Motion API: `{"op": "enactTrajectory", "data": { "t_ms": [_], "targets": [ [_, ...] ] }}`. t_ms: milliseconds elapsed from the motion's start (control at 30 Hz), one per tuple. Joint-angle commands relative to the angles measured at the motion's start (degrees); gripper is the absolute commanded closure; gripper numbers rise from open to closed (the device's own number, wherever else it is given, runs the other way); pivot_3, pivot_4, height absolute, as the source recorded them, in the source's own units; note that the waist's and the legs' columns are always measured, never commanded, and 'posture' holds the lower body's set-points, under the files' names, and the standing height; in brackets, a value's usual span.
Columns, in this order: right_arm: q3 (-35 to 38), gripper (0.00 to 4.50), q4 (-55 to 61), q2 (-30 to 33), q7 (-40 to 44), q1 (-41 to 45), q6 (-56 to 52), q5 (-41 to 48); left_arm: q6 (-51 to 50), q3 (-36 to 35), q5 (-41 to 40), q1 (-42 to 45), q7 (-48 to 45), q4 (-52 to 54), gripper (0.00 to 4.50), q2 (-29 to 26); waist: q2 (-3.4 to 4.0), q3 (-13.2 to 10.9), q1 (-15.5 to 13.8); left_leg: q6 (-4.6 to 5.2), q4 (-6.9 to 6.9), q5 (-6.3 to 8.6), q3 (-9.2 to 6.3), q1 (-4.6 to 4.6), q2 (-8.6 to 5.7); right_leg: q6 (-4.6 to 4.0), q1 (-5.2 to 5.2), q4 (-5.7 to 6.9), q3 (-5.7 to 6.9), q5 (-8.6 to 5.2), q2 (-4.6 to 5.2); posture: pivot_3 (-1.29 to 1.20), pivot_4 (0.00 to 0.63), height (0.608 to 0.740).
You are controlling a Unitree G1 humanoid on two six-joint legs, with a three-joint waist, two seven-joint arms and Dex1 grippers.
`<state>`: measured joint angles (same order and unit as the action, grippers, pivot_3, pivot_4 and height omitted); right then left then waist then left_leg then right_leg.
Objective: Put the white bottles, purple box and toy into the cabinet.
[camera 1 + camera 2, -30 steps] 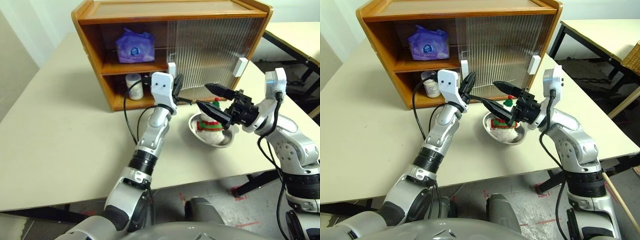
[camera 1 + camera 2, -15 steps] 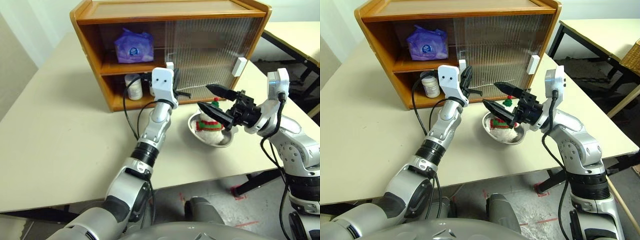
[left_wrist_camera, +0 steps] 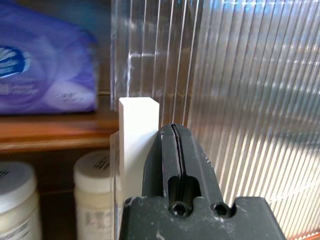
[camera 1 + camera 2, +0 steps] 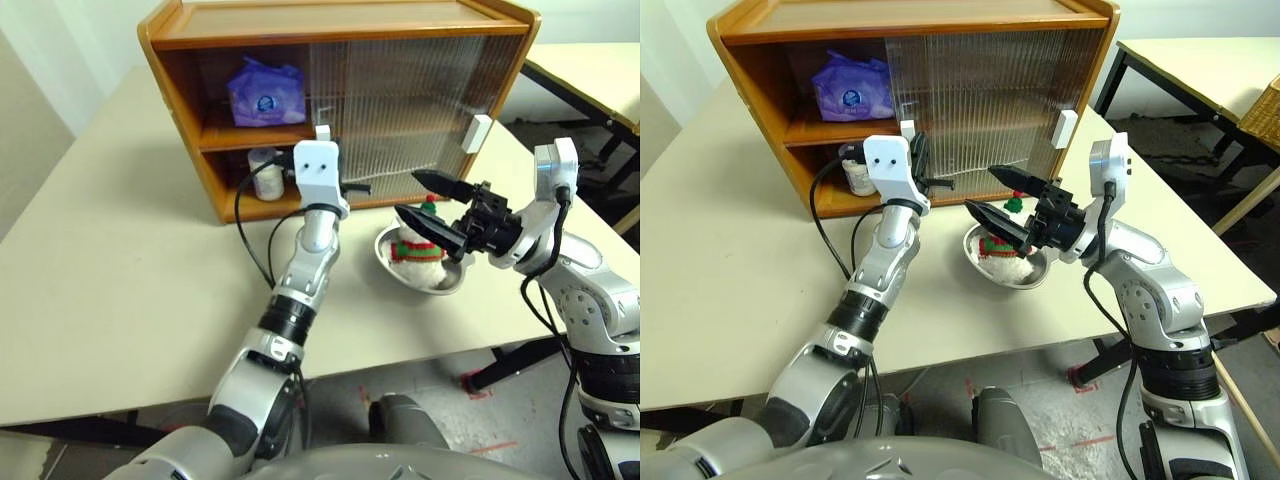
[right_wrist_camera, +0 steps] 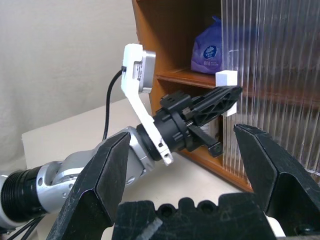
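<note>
Purple box (image 4: 267, 90) and white bottles (image 3: 97, 197) sit inside the cabinet (image 4: 340, 22); toy (image 4: 420, 243) waits in its bowl (image 4: 452, 281). Left gripper (image 3: 173, 150) jaws clenched at the door handle (image 3: 136, 130), right gripper (image 4: 432, 197) jaws released.

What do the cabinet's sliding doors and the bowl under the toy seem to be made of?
Sliding doors: probably translucent ribbed plastic, since blurred shelf shapes show through the vertical ridges. Bowl: likely polished steel, with a bright, reflective grey rim. Cabinet frame: orange-brown wood or veneer, smooth and glossy.

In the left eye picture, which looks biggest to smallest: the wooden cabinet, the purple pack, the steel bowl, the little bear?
1. cabinet, by far the largest.
2 and 3. steel bowl and purple box look much alike; the bowl is nearer the camera, so no ranking.
4. toy, partly hidden by the right gripper.
</note>
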<state>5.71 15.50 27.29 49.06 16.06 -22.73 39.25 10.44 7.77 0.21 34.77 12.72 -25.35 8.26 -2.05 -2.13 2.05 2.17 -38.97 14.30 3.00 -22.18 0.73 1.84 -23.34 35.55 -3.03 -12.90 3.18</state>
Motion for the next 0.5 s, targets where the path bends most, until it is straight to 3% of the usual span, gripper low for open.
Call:
{"op": "enactTrajectory", "data": {
  "t_ms": [33,500],
  "targets": [
    [0.3,0.00,0.3,0.0,0.0,0.1,0.2,0.2,-3.2,-0.8,1.2,-1.6,2.1,2.4,4.45,2.2,0.00,0.0,0.0,0.00,0.00,0.00,0.01,0.01,0.00,0.00,0.01,0.00,0.00,0.00,0.00,-0.03,0.000,0.740],
    [-0.1,0.00,0.2,0.0,0.1,1.3,-0.3,0.2,-5.9,-4.3,2.1,-1.0,8.0,1.9,4.45,1.7,0.00,0.0,0.0,-0.02,0.00,0.01,0.00,0.06,0.00,-0.05,0.00,0.01,-0.08,0.06,-0.09,-0.02,0.000,0.740]
  ]
}}
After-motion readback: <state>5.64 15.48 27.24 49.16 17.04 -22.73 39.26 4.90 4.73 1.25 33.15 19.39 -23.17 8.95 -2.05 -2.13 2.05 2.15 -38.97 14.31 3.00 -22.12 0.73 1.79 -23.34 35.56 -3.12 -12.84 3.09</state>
